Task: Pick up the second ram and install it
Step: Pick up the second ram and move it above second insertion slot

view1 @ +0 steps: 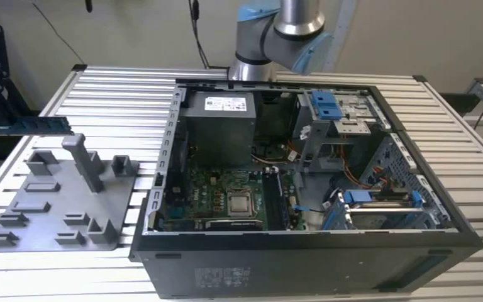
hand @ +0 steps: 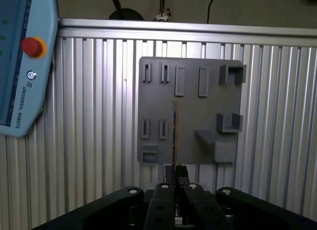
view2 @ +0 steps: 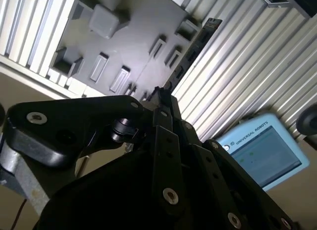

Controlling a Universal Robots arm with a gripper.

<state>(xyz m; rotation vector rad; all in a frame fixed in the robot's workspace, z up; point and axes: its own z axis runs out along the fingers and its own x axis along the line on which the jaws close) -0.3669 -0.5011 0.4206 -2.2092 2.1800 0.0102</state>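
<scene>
The second ram (view1: 25,124) hangs level in the air at the exterior view's far left, above the outer edge of the grey plastic tray (view1: 57,214). My gripper (hand: 174,176) is shut on the middle of it. In the first wrist view the ram (hand: 174,133) shows edge-on as a thin dark line over the tray's middle (hand: 190,71). The second wrist view shows it as a dark strip (view2: 195,44) running out from the gripper (view2: 161,93) over the tray's rim. The open computer case (view1: 166,157) with its motherboard (view1: 224,201) lies well off toward the exterior view's right.
An upright grey post (view1: 86,160) and several low holders rise from the tray. Blue drive latches (view1: 327,104) and cables sit inside the case. A teach pendant (hand: 20,66) lies on the slatted aluminium table (view1: 116,94). The arm's base (view1: 258,60) stands behind the case.
</scene>
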